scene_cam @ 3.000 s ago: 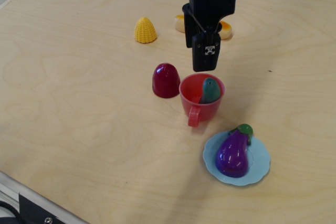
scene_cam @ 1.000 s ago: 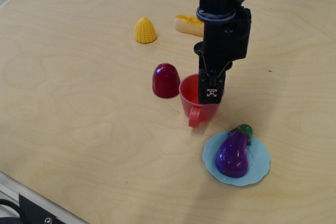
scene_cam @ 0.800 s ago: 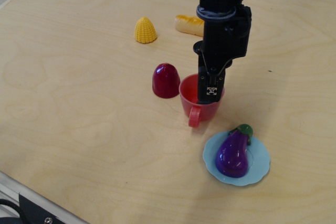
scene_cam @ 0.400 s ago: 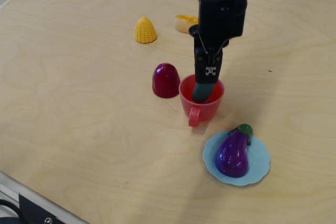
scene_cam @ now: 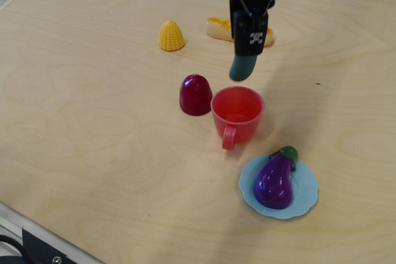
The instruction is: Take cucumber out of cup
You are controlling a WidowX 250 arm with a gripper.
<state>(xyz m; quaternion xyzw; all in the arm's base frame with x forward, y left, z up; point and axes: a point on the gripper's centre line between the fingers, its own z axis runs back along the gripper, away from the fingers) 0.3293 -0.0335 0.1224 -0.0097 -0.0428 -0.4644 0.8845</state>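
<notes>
The red-pink cup (scene_cam: 237,116) stands upright on the wooden table, handle toward the front, and its inside looks empty. My black gripper (scene_cam: 249,46) hangs above the cup's far rim. It is shut on the teal-green cucumber (scene_cam: 242,68), which hangs end-down from the fingers, clear of the cup's rim. Only the cucumber's lower half shows below the fingers.
A dark red dome (scene_cam: 195,94) sits just left of the cup. A purple eggplant (scene_cam: 275,180) lies on a light blue plate (scene_cam: 308,201) at the front right. A yellow corn piece (scene_cam: 171,36) and a bread roll (scene_cam: 221,28) lie at the back.
The gripper went down into the cup, closed on the cucumber and rose, lifting the cucumber out. The cup has stayed in place and is now empty.
</notes>
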